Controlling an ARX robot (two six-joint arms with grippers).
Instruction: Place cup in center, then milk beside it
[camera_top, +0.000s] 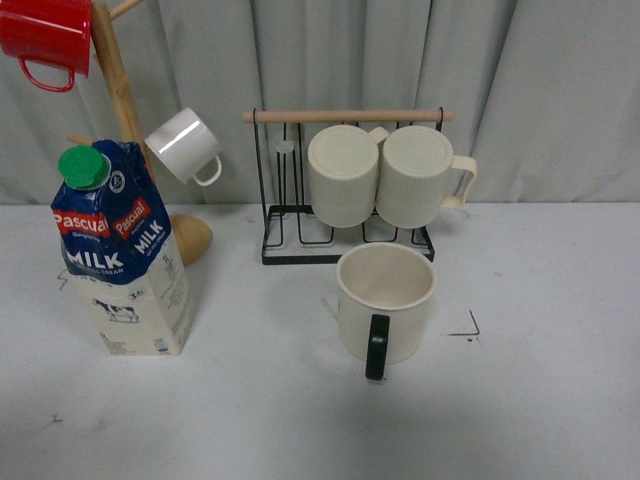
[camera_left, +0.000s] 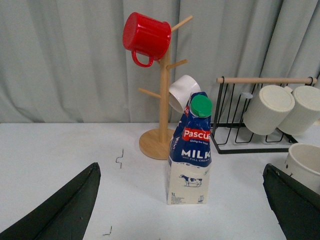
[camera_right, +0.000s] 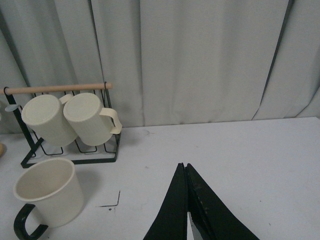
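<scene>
The cup (camera_top: 386, 300), cream-white with a black handle (camera_top: 377, 346) turned toward me, stands upright on the white table in front of the wire rack; a black corner mark (camera_top: 470, 326) lies to its right. It also shows in the right wrist view (camera_right: 49, 192) and at the edge of the left wrist view (camera_left: 305, 164). The milk (camera_top: 122, 250), blue and cream with a green cap, stands upright at the left, and shows in the left wrist view (camera_left: 190, 150). My left gripper (camera_left: 182, 200) is open, its fingers wide on either side of the milk, short of it. My right gripper (camera_right: 185, 167) is shut and empty, to the right of the cup.
A black wire rack (camera_top: 345, 190) holds two ribbed cream mugs (camera_top: 343, 175) behind the cup. A wooden mug tree (camera_top: 125, 110) behind the milk carries a red mug (camera_top: 45, 38) and a small white mug (camera_top: 185, 146). A grey curtain closes the back.
</scene>
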